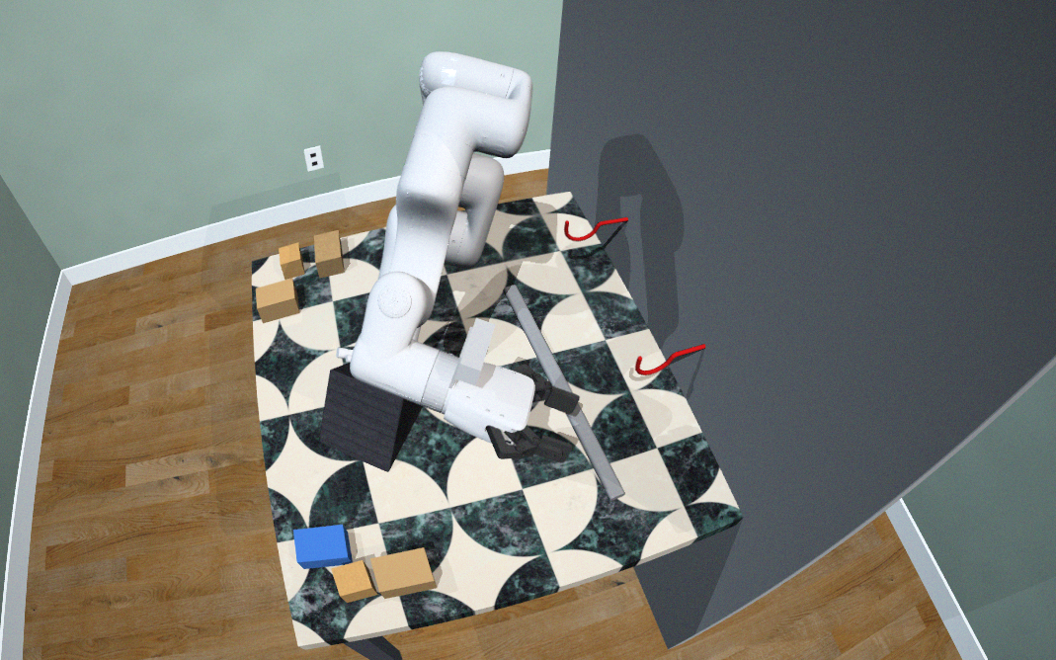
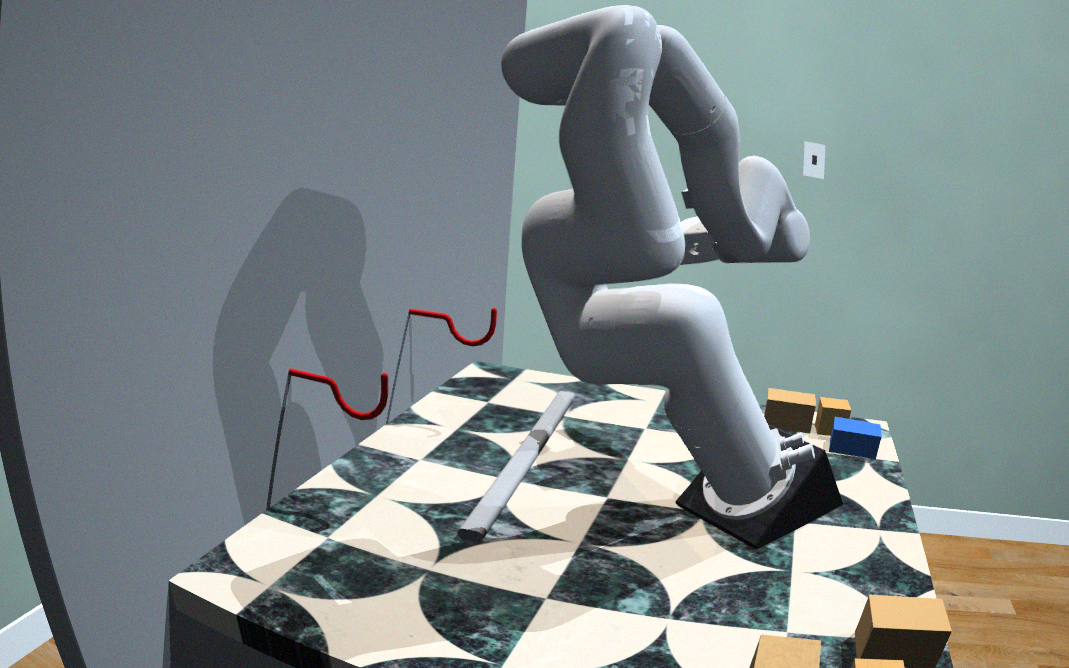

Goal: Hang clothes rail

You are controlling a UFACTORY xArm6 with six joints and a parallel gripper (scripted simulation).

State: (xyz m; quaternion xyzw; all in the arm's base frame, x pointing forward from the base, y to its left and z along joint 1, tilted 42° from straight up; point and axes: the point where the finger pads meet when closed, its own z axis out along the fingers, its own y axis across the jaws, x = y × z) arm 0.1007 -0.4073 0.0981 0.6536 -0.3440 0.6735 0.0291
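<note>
Two hooks point(image 1: 589, 229) bare | gripper point(image 1: 552, 422) open, empty, hidden in exterior view
</note>
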